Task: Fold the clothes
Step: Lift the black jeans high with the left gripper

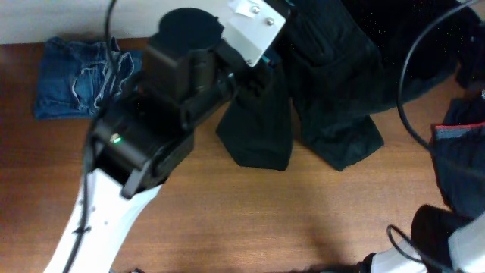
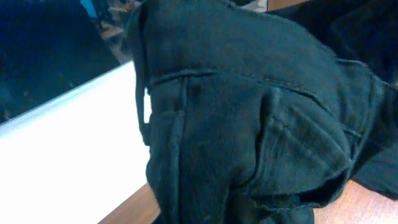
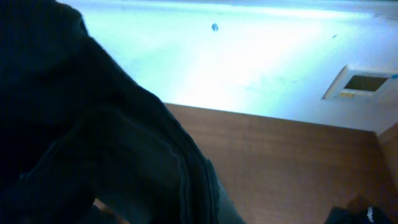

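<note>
The black trousers (image 1: 333,91) hang from both grippers above the table, with two legs (image 1: 261,133) spread toward the middle. My left gripper (image 1: 256,79) sits at the top of the left leg, shut on that cloth. In the left wrist view the trousers (image 2: 249,124) fill much of the frame and hide the fingers; seams and a pocket show. The right wrist view has black trousers (image 3: 93,155) heaped over the jaws, so the right gripper is shut in the cloth with its fingers hidden. Faded blue jeans (image 1: 76,76) lie crumpled at the far left.
A dark garment with a reddish band (image 1: 458,152) lies at the right edge. The left arm (image 1: 144,144) crosses the table from the near left. The right arm's base (image 1: 455,243) and black cables (image 1: 409,83) stand at the right. Bare wooden table (image 1: 303,220) lies in front.
</note>
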`<state>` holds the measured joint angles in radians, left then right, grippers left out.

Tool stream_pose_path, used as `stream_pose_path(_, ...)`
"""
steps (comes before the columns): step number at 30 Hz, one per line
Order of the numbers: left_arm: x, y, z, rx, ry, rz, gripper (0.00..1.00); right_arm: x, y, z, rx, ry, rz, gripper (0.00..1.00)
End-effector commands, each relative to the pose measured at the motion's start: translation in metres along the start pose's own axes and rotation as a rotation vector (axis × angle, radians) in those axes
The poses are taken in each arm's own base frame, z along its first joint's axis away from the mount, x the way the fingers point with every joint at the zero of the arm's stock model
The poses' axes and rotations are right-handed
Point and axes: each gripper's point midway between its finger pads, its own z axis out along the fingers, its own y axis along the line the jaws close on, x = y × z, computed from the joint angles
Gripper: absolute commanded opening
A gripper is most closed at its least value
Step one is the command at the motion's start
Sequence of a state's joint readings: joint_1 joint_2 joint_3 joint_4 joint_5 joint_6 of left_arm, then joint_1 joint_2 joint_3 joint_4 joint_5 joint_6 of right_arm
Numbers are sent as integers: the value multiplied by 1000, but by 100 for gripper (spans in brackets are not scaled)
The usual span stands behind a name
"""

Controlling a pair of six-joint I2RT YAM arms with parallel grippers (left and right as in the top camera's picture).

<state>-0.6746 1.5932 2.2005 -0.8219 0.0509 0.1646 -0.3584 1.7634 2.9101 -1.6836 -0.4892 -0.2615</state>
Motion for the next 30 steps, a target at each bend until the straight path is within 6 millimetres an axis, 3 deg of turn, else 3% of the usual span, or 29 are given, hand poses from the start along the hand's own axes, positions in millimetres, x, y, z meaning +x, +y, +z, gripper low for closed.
stream_pose_path(1,-34,2,-41,-23,-79,19,1,-7,10,-29,41,-57,25,4)
stream_pose_path(8,-55,-22,-97,43,-122,14,1,-9,37,-80,59,-150,26,4)
stream_pose_path(12,-56,-33,-124,84,-128,-60,1,-10,52,-107,64,-206,56,4)
stream_pose_path(15,-51,-33,-141,88,-112,-162,1,-9,60,-121,61,-237,104,4)
stream_pose_path(18,-38,-16,-151,-10,-66,-231,1,-8,64,-128,57,-251,144,4)
stream_pose_path(25,-6,18,-144,-237,49,-269,1,3,51,-100,47,-152,215,4)
stream_pose_path(30,14,34,-109,-374,141,-241,4,17,21,-55,85,-21,284,4)
